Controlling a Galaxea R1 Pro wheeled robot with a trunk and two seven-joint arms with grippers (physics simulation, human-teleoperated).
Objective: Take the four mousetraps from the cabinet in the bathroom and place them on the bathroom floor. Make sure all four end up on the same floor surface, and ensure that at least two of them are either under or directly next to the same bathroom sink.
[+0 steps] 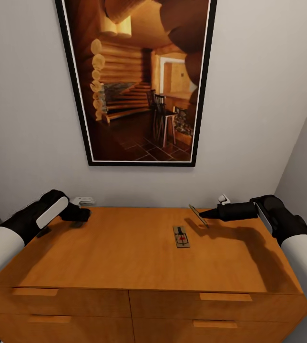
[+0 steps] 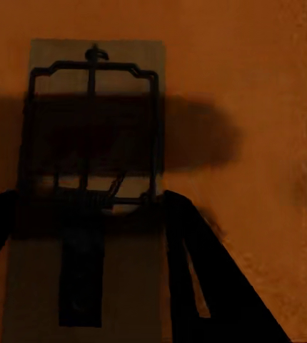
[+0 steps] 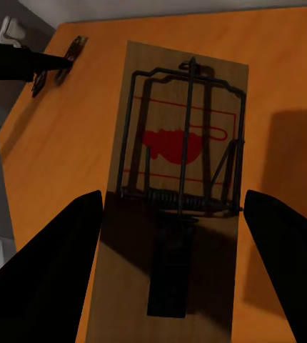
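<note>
Mousetraps number four on what I can count here, all at the orange-brown cabinet. The right-hand mousetrap sits between the right gripper fingers, which appear closed on its long edges, and it is raised at a tilt just above the wood, probably so it clears the top before being carried away. The left-hand mousetrap lies in the left gripper near the back left corner, the fingers seeming to pinch its sides while it stays low over the top. A loose mousetrap rests flat on the cabinet top, just in front of the right claw and well back from the front edge. The back wall with its framed picture stands close behind both claws, and a side wall crowds the right arm, so the open way out is probably toward the front edge.
</note>
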